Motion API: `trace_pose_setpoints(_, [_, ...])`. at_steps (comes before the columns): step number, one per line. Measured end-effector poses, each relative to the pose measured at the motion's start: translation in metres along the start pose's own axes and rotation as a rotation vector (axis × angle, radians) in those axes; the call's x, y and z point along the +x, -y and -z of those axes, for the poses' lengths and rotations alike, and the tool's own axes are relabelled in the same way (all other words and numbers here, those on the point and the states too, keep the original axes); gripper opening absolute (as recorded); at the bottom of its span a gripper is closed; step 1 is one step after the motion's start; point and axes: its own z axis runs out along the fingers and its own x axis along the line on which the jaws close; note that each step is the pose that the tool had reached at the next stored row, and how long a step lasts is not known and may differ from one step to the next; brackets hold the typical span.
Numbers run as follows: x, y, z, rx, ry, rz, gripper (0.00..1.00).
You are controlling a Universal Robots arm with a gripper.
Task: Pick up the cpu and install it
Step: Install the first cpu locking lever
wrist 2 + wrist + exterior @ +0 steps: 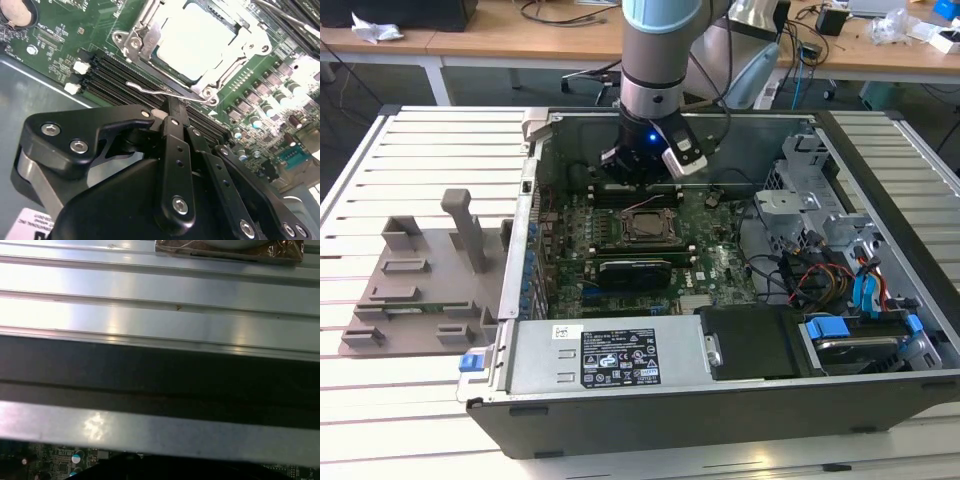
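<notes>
Ribbed pale metal surface [160,305] with parallel lengthwise grooves spans most of the first wrist view. A dark band [160,380] runs across beneath it, then a bright metal edge [160,432]. A strip of green circuit board [55,460] shows past that edge. A brownish object [225,250] rests on the ribbed surface.

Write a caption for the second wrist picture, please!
Gripper hovers beside the socket with the cpu seated inside.

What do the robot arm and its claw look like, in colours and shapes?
In the exterior view the arm is a thick grey cylinder with a pale blue band at its top. Below it sits a black wrist part with a small blue light and a white block on one side. In the second wrist view the claw is matt black, made of flat linked bars joined by silver screws.
</notes>
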Motion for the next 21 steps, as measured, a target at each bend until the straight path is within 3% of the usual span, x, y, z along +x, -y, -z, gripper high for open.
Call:
trace_pose_setpoints(4, [-0.0016, 0.0002, -0.0007, 0.0001, 0.0001, 0.0, 0.11])
trace_pose_setpoints(11, [0.0105, -0.0016, -0.001, 0.0002, 0.0021, 0.0, 0.11])
trace_pose_setpoints(21, [0.0145, 0.0022, -0.0004, 0.0009, 0.0065, 0.001, 0.11])
